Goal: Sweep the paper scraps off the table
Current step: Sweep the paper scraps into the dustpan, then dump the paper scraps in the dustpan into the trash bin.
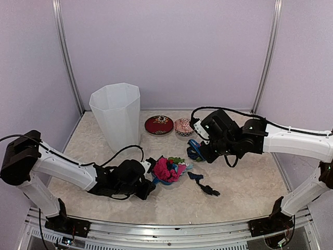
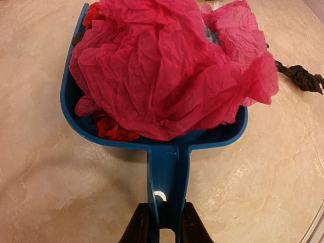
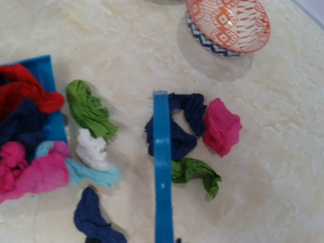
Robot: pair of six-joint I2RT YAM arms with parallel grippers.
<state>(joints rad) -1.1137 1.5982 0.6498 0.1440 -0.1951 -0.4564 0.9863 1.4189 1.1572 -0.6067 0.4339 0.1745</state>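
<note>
The left gripper is clamped on the handle of the blue dustpan, 1 dark finger pressed to each side of it. The pan lies flat on the table, its mouth facing away from the wrist. It is heaped with paper scraps: 1 big pink wad fills most of it, and a red scrap shows under that wad's near edge. A black scrap lies on the bare table just beyond the pan's right side.

The right gripper is closed on the blue brush, which runs straight out from the wrist over the table. Touching the brush's right side sit a navy wad and a green wad, with a pink wad just beside the navy one. To the brush's left, between it and the dustpan's mouth, lie a green scrap, a white scrap, a teal scrap and a navy scrap.

Farther off stand an orange-patterned bowl, a red bowl and a white bin.
</note>
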